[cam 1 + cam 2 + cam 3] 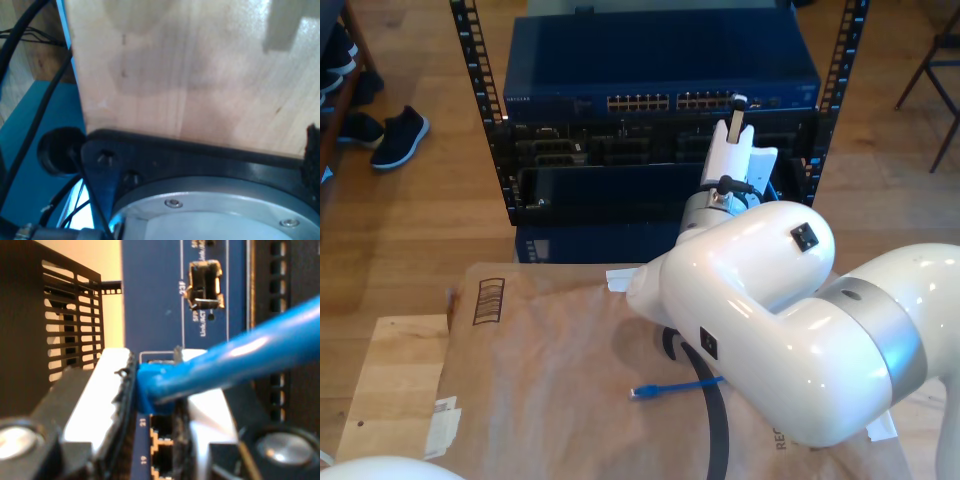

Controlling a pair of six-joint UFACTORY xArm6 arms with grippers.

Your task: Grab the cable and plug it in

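Blue cable (235, 360) sits pinched at its plug end in my second gripper (162, 385), right at the switch (155, 295) ports, so push straight in; first gripper's state unclear.

The cable (240, 357) is bright blue. The switch (660, 65) is dark blue with pale port rows. The second gripper (157, 390) has white fingers (97, 390) in black frames. The table (540, 370) is light brown.
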